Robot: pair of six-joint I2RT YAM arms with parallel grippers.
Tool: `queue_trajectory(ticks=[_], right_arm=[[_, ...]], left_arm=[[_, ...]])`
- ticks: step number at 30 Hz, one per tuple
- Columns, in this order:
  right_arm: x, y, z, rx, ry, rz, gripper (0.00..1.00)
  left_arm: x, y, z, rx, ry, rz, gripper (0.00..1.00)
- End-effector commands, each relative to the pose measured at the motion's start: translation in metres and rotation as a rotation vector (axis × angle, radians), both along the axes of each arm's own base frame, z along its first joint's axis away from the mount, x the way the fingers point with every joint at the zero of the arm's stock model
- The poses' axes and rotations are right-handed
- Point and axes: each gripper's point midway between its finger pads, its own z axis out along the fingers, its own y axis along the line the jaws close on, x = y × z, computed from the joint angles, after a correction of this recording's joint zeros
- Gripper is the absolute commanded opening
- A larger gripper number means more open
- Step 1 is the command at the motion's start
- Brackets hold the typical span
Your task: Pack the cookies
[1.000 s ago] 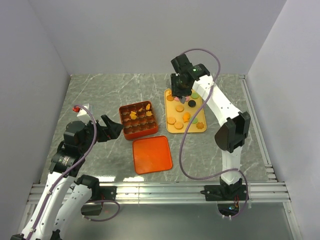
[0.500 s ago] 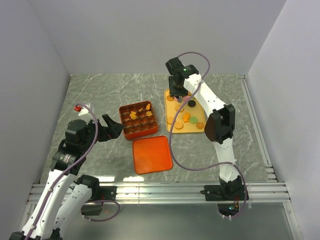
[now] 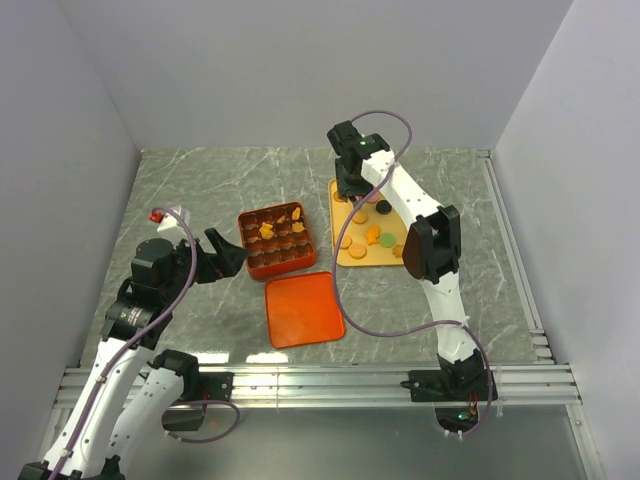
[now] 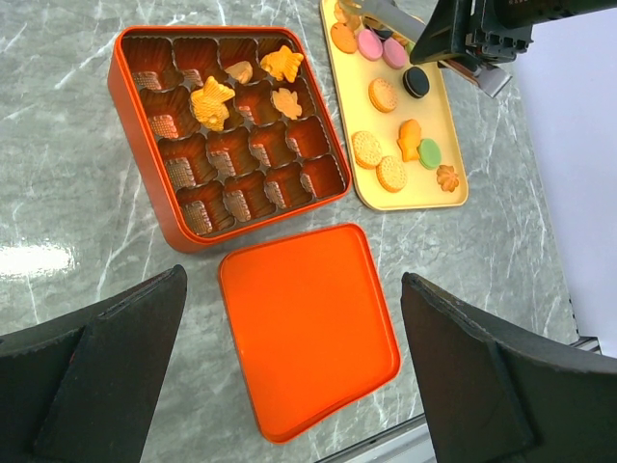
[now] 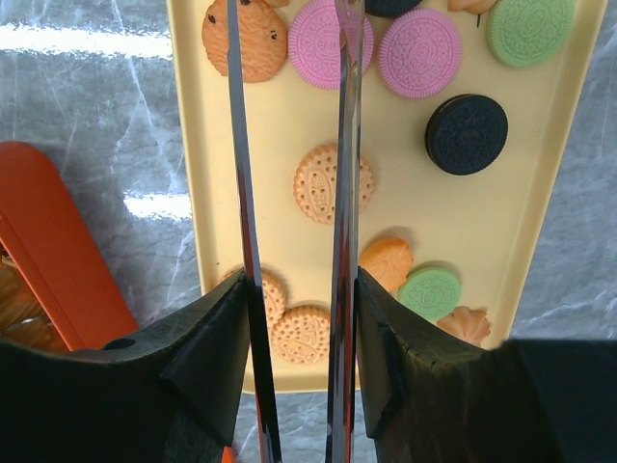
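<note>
Released at the right pincer: long thin blades parted and parallel, hanging over the far end of a yellow tray, tips cut off by the edge of the wrist view, so no telling whether touching the tray or clear of it. Nothing but loose cookies under that pincer, all lying flat on the tray. Beneath one blade, a tan chocolate-chip round; beneath the other, a pink round and, farther back along the same blade, a plain tan biscuit. Out to the side of the pincer, a second pink round, a green round and a black sandwich biscuit. Back toward the pincer's wrist, two more tan rounds, a smaller green one and a tan flower shape. Released as well at the left pincer: broad black fingers spread wide, well apart from every object, high above the grey marble tabletop. Straight ahead, in the gap between those fingers, a flat orange-red lid lying on the tabletop. Beyond the lid, farther from the pincer, an open orange-red gridded tin just beside it. Inside, in the cells farthest from the left pincer, four tan cookies: two fish shapes, a leaf shape and one small piece. Alongside the tin, the yellow tray, edges very close, contact impossible to judge.
</note>
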Motion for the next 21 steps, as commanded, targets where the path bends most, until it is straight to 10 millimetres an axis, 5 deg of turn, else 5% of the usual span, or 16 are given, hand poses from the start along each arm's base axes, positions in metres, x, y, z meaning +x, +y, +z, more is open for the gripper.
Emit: queue_trajectory(ticks=[1, 21], right_arm=[[0.004, -0.001, 0.010, 0.001, -0.031, 0.000, 0.51], [-0.006, 0.007, -0.008, 0.001, 0.033, 0.031, 0.53]], left_arm=[[0.002, 0.000, 0.018, -0.001, -0.059, -0.002, 1.00], [0.000, 0.002, 0.023, -0.004, -0.081, 0.004, 1.00]])
